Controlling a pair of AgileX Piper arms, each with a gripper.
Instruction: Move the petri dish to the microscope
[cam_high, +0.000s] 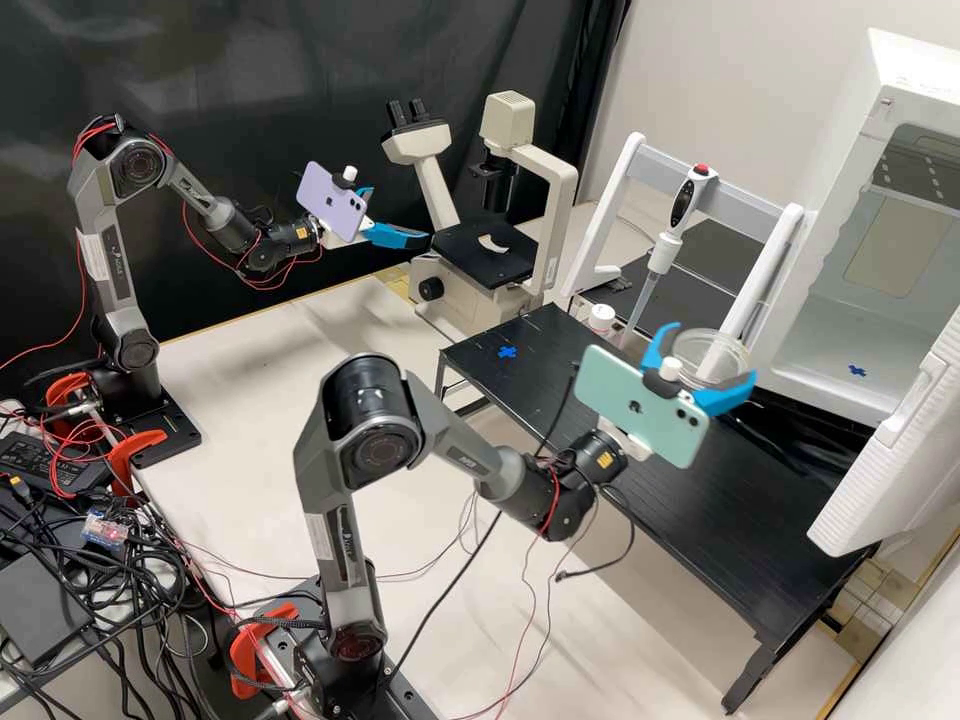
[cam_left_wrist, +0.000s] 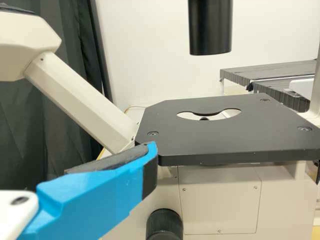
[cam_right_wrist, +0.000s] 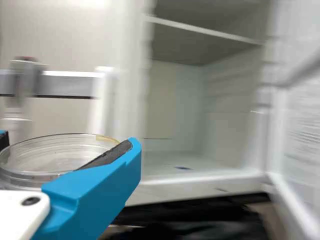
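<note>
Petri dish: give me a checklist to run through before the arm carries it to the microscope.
1. Petri dish between the right gripper's fingers: ok.
2. Dish roughly level: ok.
3. Lid fully seated on the dish: cannot tell.
4. Microscope stage free of another dish: ok.
5. Dish already near the stage: not ok; it is held up by the white cabinet, well apart from the microscope.
6. Left gripper out of the way: probably not ok; it points at the stage's corner.

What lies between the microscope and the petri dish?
In the high view, part of the black table, a small white-capped bottle and a pipette lie between them.
</note>
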